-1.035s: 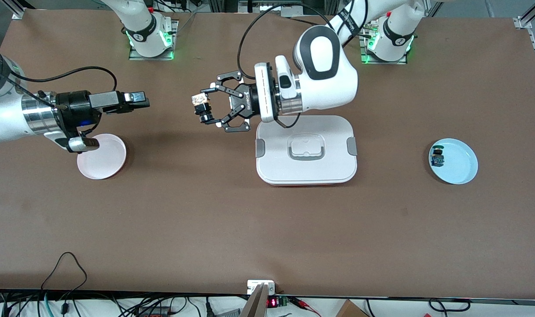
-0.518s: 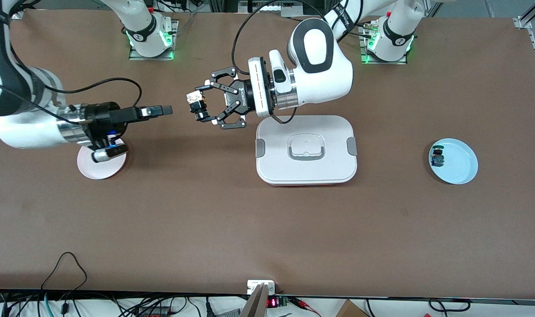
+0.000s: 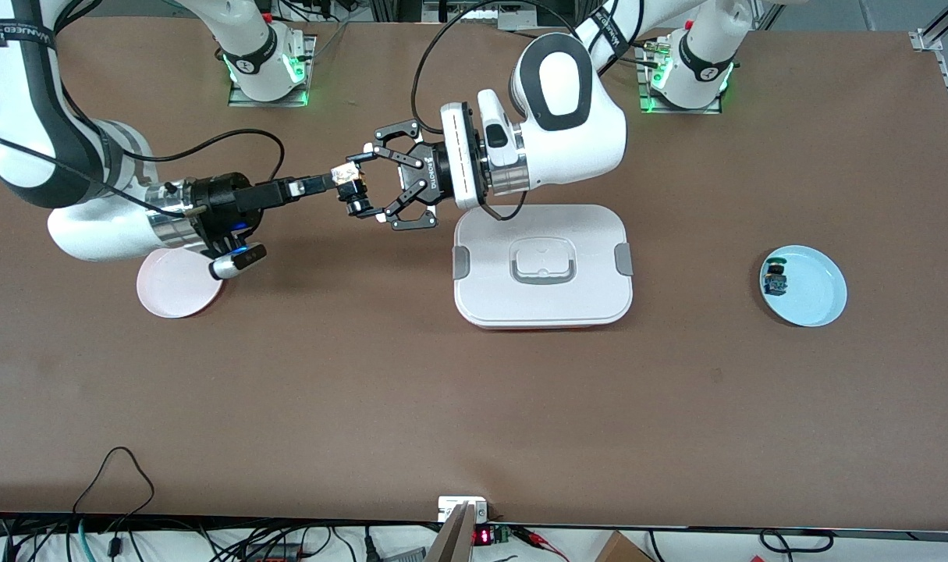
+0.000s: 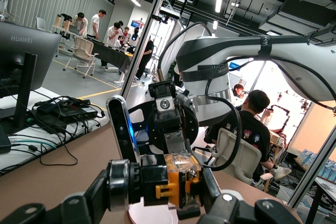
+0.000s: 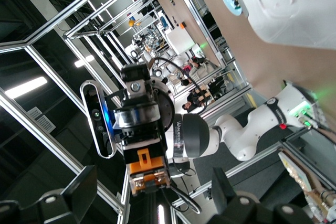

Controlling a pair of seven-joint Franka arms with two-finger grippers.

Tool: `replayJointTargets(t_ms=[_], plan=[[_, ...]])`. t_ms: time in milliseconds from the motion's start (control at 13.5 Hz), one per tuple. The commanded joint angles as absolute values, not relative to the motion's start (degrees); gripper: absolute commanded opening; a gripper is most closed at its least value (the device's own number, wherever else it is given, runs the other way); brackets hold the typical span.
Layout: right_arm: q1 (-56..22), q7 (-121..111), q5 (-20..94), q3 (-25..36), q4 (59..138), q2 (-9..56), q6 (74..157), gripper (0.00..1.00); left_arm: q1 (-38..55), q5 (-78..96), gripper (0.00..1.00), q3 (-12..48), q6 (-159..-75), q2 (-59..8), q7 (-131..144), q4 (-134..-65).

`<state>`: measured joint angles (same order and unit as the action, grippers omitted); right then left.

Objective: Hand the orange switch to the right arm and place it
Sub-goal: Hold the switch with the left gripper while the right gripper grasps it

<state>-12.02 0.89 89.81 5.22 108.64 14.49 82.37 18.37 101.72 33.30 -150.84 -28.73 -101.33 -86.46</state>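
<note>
over the table, between the arms: the left gripper [image 3: 362,195] holds the orange switch [image 3: 353,190] in the air, above bare tabletop just off the white box [image 3: 542,265] toward the right arm's end.
left gripper: fingers closed on the switch's dark body; in the left wrist view the orange cap [image 4: 180,180] sits gripped between the pads, facing the other arm.
right gripper: a second ago it hung over the pink plate [image 3: 169,291], well apart from the switch; half a second ago it was partway across; now the right gripper [image 3: 335,179] has its fingertips at the switch's cap.
right jaws: from the front the fingers read as one thin line, so i cannot tell how wide they stand; in the right wrist view the two fingers [image 5: 79,192] sit well apart, with the switch [image 5: 147,174] between and ahead of them. they look spread and not yet clamped.
left arm's change: it drew slightly toward the right arm in the first half second, then held its place.
meaning: the approach looks complete and the handover is at the pinch stage. the next step, as i judge it, is for the right jaws to close before the left lets go.
risk: the switch is small; a release too early would drop it.
blue plate [image 3: 813,289]: holds the green-topped switch [image 3: 775,278], untouched.
</note>
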Motion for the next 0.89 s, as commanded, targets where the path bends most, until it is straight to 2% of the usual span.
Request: replayJointTargets(t_ms=[0, 814], plan=[[-13.3, 2.9, 91.4, 5.4, 110.4, 12.6, 83.3, 0.96, 19.0, 103.4, 0.00, 33.1, -151.6, -29.3, -101.7, -84.9], [-13.9, 2.6, 94.3, 5.4, 110.2, 13.6, 86.0, 0.96, 19.0, 103.3, 0.00, 33.1, -151.6, -29.4, -101.7, -84.9]])
